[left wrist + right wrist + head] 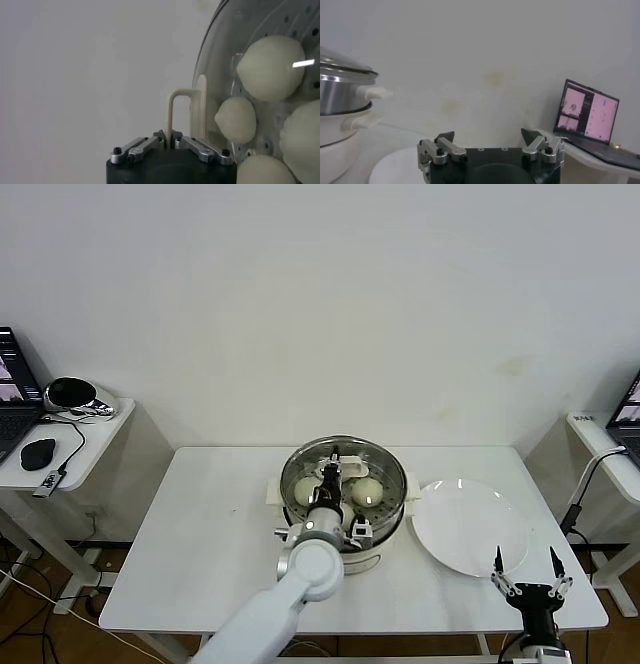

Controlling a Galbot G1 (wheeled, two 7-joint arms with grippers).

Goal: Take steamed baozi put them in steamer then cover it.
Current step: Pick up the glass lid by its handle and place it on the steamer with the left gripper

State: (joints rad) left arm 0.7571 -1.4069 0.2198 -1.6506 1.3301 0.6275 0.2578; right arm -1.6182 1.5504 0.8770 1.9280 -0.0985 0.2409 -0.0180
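Cover on the steamer [343, 484], handle gripped

Left pincer [169, 137] clenches the cover [260, 90] handle; an off-centre release could leave it tilted (right pincer [527, 569], spread, near plate [470, 529]).

White rounded left arm [300, 584]; black grippers, silver screw-jointed linkages, dark fingers [445, 136]

Cream-white baozi [366, 491], white plate [470, 529].
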